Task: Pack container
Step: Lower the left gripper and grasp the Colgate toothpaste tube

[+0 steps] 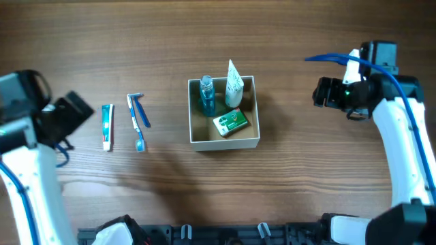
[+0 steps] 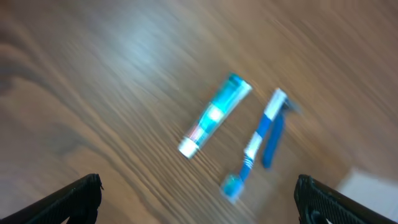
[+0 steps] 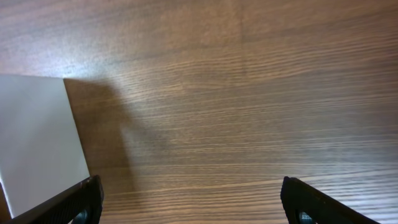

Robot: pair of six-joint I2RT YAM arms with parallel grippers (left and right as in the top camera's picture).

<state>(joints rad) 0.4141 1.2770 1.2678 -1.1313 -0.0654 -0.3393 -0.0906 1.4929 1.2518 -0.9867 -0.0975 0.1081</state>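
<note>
1. Placement: the slim blue-and-white toothpaste tube (image 1: 107, 126) lies well left of the square white-walled, tan-lined cardboard container (image 1: 225, 143), its long axis parallel to the container's left wall.
2. Spread wide, the left jaws hover beyond the tube, nearest it; the right jaws, also wide, hang right of the container.
3. No lettering is legible.

no readable text, labels or numbers

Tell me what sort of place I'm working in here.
Probably a robot test bench: a wood-grain table, the toothpaste and toothbrush laid out side by side, and the container holding a blue bottle.
</note>
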